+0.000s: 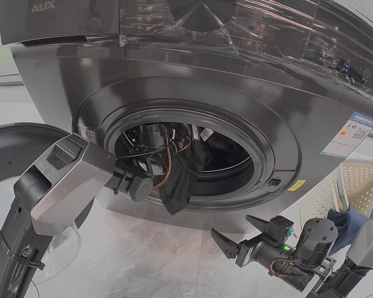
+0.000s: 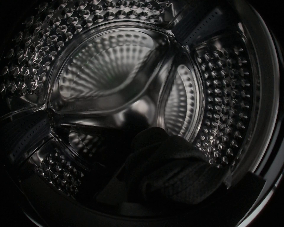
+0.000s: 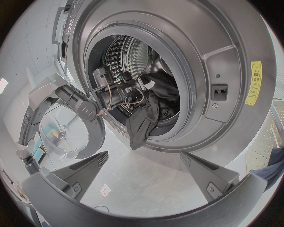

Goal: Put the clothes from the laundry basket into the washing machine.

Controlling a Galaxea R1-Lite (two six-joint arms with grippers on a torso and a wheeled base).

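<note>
Black cloth garment (image 1: 181,182) draped over grey front-loading washing machine's (image 1: 256,97) rim.
Left arm (image 1: 74,173) inside, hold: cannot tell; right gripper's (image 1: 229,223) fingers wide. I'd push it in.

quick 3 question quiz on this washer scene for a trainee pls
1. True or false: the black garment lies wholly inside the washing machine.
2. Pick one. The right gripper is: A) jaws open, empty, outside the machine; B) shut on cloth; C) inside the drum.
3. Fill in: the blue garment lies in the ____.
Key: 1 false, part of it hangs outside; 2 A; 3 laundry basket.
</note>
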